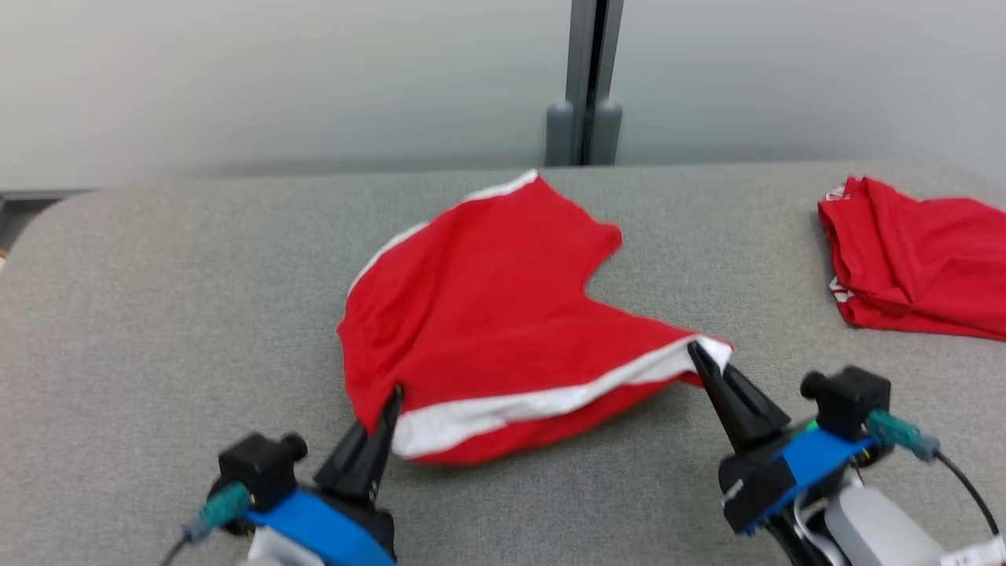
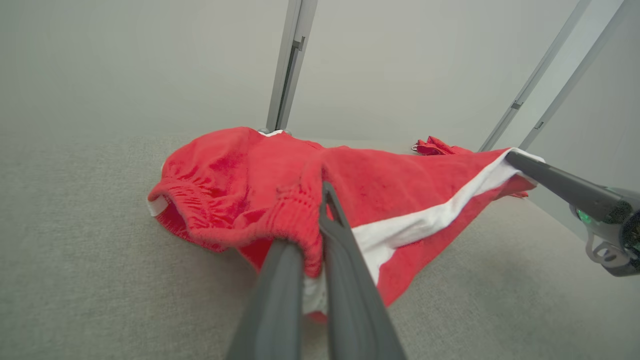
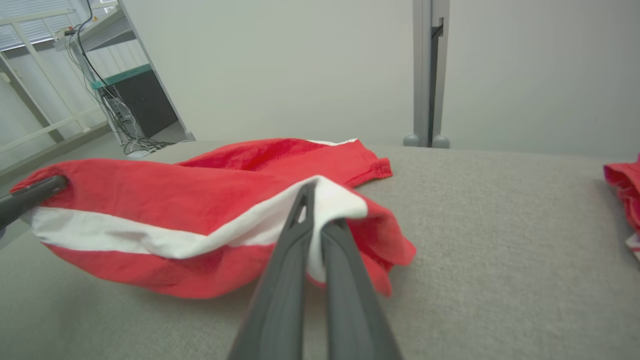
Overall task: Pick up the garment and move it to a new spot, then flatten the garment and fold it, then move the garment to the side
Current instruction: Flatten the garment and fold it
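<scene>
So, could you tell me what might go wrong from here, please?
Both the left gripper and right gripper pinch the shorts only at the near edge, so cloth may slip. The far half lies rumpled on the table; pulling could crease it. Moving right may disturb the red pile.

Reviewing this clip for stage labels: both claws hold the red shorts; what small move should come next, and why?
Probably ease the claws apart. The left claw and right claw each pinch the shorts at one end of their white-striped edge, which sags between them while the rest lies rumpled on the table.
</scene>
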